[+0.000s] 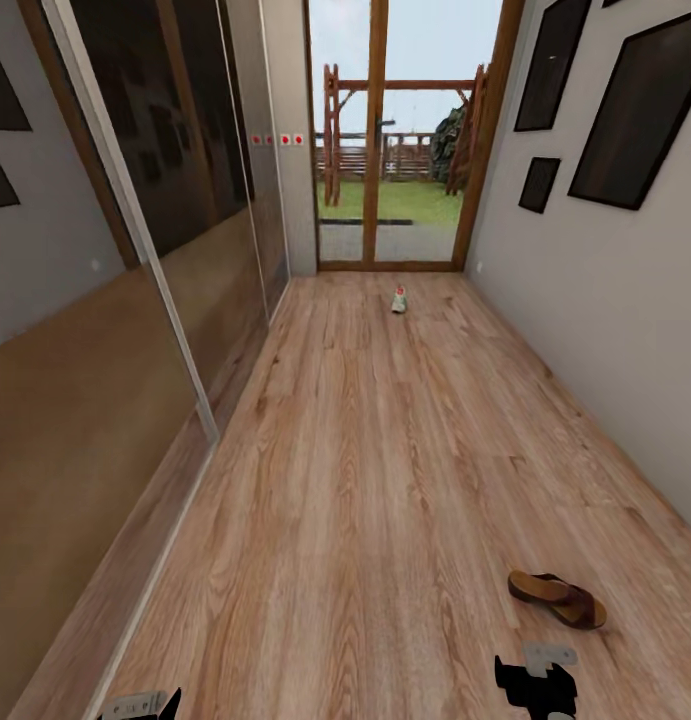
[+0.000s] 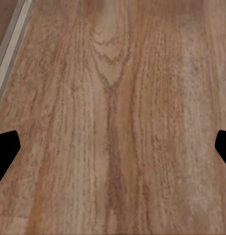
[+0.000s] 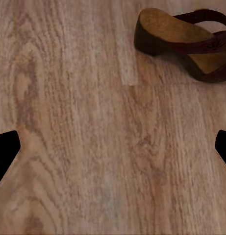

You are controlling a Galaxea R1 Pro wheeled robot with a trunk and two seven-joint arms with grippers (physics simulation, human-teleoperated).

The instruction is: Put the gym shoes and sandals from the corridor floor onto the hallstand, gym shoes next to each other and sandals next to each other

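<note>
One brown sandal (image 1: 557, 598) with a dark strap lies on the wood-plank corridor floor (image 1: 385, 480) at the near right. It also appears in the right wrist view as a sandal (image 3: 181, 41), a short way ahead of my open right gripper (image 3: 113, 152) and apart from it. In the head view the right gripper (image 1: 535, 685) sits just below the sandal. Far down the corridor, near the glass door, stands one cream gym shoe (image 1: 399, 299) with a red accent. My left gripper (image 2: 113, 152) hangs open over bare planks, at the bottom left edge (image 1: 145, 705). The hallstand, second sandal and second gym shoe are out of view.
Glossy sliding wardrobe doors (image 1: 135, 300) with a floor rail run along the left side. A grey wall (image 1: 605, 300) with dark picture frames bounds the right. A wood-framed glass door (image 1: 405, 150) closes the far end. Open floor stretches between the sandal and the gym shoe.
</note>
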